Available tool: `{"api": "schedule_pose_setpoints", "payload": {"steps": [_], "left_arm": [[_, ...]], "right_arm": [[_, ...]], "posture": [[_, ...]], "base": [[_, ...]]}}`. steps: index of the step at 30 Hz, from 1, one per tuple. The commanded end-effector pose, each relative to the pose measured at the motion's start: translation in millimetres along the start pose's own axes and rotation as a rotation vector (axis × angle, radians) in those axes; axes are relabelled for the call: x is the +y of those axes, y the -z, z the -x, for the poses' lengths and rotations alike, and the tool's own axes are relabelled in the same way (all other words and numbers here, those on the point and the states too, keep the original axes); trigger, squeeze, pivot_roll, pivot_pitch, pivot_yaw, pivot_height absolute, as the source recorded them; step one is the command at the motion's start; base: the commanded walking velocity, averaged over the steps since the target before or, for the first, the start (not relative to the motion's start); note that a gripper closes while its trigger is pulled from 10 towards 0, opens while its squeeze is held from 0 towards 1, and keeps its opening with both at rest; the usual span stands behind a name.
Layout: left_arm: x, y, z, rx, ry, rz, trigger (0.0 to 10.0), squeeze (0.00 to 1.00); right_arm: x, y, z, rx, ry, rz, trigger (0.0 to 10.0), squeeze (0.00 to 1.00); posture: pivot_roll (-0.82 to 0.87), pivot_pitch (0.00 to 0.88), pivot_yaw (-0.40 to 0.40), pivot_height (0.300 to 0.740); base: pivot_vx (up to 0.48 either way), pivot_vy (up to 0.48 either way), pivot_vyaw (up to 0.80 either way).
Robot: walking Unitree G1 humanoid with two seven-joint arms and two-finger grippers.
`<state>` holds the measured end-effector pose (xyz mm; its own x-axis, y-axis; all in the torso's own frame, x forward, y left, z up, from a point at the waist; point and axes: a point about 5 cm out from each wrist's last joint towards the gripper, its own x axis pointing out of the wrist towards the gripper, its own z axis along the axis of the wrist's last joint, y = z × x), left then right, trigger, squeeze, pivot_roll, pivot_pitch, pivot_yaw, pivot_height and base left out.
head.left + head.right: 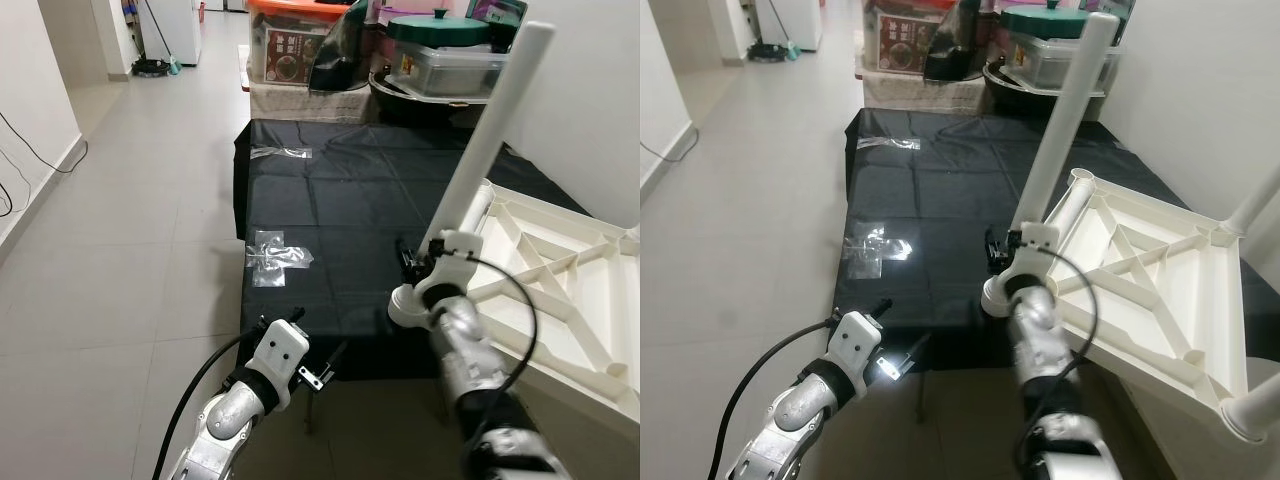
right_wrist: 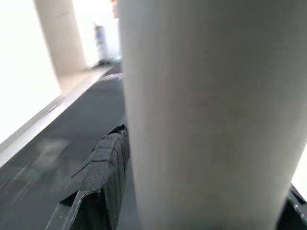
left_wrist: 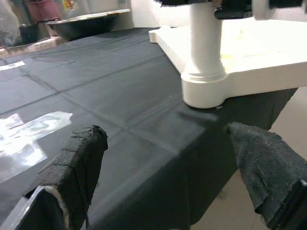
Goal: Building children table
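In front of table leg, right gripper in plain view

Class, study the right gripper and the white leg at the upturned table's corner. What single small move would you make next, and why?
Probably keep the right gripper shut on the white leg and hold it upright, pressing down into the corner socket. The leg stands square in the upturned tabletop's corner. The left gripper hangs open, apart from the tabletop.
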<state>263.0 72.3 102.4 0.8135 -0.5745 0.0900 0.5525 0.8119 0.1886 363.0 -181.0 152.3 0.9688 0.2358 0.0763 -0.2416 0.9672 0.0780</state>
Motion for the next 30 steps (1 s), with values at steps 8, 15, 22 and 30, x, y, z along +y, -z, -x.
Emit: {"api": "schedule_pose_setpoints", "payload": {"steps": [8, 15, 22, 30], "left_arm": [[-2.7, 2, -1.5, 0.005, 0.011, -0.001, 10.0, 0.0], [-1.8, 1, -3.7, 0.002, 0.01, -0.008, 10.0, 0.0], [-2.4, 1, -2.8, 0.0, 0.004, -0.004, 10.0, 0.0], [-1.9, 2, -3.0, 0.002, 0.008, 0.001, 10.0, 0.0]], "right_arm": [[24.2, 5, 1.4, 0.142, -0.487, 0.023, 10.0, 0.0], [47.9, 3, -10.5, 0.203, -0.786, -0.015, 10.0, 0.0], [40.9, 13, -22.4, 0.195, -0.405, 0.07, 0.0, 0.0], [6.5, 18, -16.0, 0.139, 0.261, 0.006, 0.0, 0.0]], "posture": [[0.14, 0.0, -0.114, 0.74], [0.16, 0.0, -0.12, 0.74], [0.15, 0.0, -0.122, 0.74], [0.14, 0.0, -0.111, 0.74]], "base": [[0.0, 0.0, 0.0], [0.0, 0.0, 0.0], [0.0, 0.0, 0.0], [0.0, 0.0, 0.0]]}}
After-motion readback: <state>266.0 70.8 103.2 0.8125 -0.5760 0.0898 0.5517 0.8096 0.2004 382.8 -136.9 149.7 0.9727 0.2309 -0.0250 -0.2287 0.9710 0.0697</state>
